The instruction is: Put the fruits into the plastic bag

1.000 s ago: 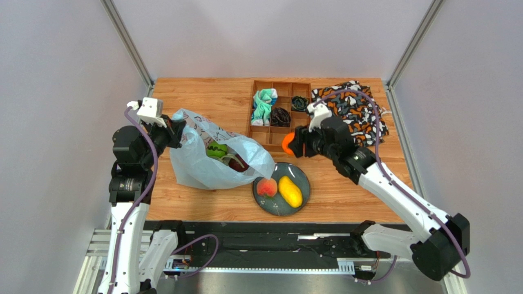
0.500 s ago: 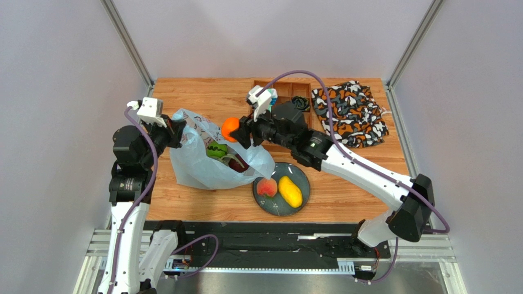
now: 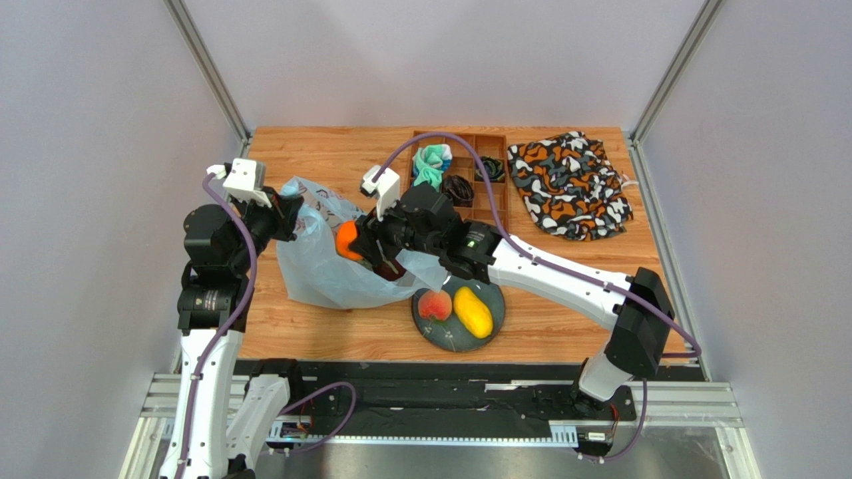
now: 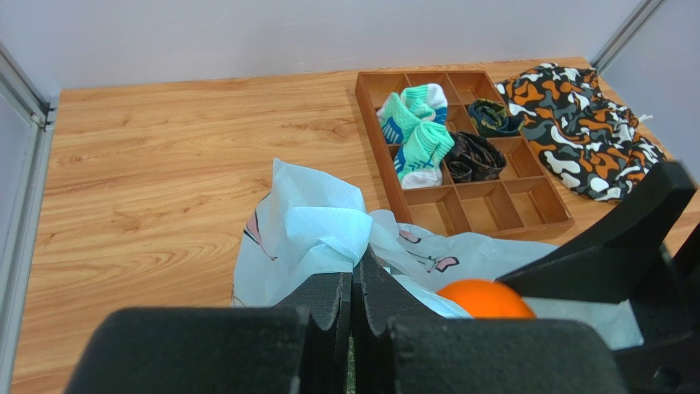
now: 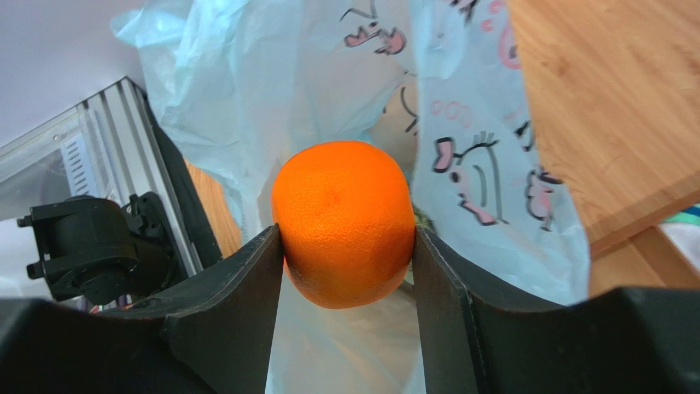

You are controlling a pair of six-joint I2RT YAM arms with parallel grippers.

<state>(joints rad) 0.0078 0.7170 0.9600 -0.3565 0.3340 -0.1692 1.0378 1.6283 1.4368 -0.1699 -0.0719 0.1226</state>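
Orange arriving over the bag mouth, not yet dropped.

The right jaws are grasping the orange (image 3: 346,241) and, within the last second, have been carrying it from beside the tray (image 3: 499,203) to the open top of the plastic bag (image 3: 312,271), so release looks like the next step. The left jaws are clenching the bag's rim, holding the mouth up. The peach (image 3: 434,305) and mango (image 3: 473,311) are waiting on the plate (image 3: 497,321) on the counter (image 3: 300,160). The bag's crumpled near flap is narrowing the opening. The patterned cloth (image 3: 568,185) is lying well apart.
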